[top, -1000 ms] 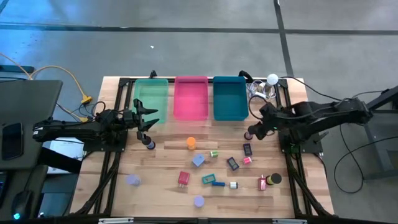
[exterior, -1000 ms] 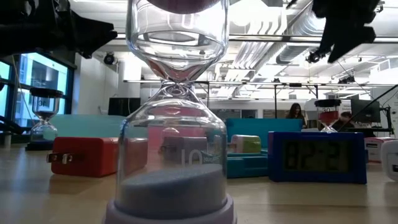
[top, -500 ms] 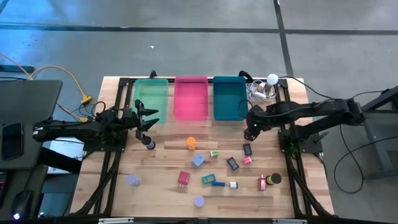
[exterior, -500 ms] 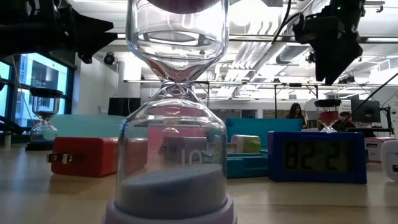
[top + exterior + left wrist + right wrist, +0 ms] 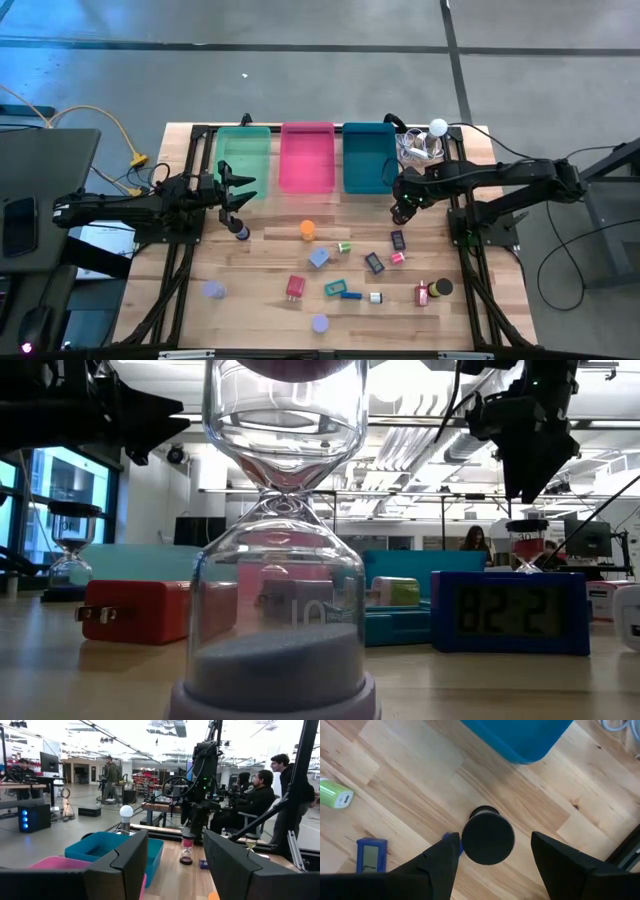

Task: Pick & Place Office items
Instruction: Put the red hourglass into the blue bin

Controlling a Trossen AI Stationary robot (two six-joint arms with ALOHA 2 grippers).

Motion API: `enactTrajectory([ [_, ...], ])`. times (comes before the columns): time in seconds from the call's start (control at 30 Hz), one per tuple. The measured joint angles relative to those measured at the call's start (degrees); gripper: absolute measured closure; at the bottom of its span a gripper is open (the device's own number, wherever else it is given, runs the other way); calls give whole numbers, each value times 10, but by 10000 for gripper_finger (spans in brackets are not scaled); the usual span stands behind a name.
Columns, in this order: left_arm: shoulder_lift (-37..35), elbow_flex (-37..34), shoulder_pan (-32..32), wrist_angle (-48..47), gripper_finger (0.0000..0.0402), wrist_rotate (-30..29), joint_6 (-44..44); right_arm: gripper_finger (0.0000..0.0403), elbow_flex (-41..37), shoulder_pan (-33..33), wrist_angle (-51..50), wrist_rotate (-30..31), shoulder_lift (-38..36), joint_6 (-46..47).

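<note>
The right end effector (image 5: 490, 865) hangs open and empty over a small hourglass (image 5: 488, 836) standing on the wooden desk (image 5: 410, 785), just beside the teal tray (image 5: 520, 735). The hourglass is probably light, glass-waisted and fragile, with smooth round dark caps; gripping a cap looks safest. The left end effector (image 5: 236, 190) waits open by the green tray (image 5: 243, 160).

1. Light wood table (image 5: 260, 270), dark frame rails running along its edges.
2. Far edge: green tray (image 5: 244, 160), pink tray (image 5: 307, 156), teal tray (image 5: 368, 157) side by side.
3. Scattered nearer: orange cylinder (image 5: 307, 230), red block (image 5: 295, 288), two lavender discs (image 5: 213, 290), blue clock block (image 5: 510, 612).
4. White ball (image 5: 438, 128) with cables at the far right corner.
</note>
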Motion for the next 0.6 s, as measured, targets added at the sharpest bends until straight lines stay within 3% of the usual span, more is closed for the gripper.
enactTrajectory([
  [0.6,0,0,0,-1,215,0,0,167,-35,0,45,-2,9,-10],
])
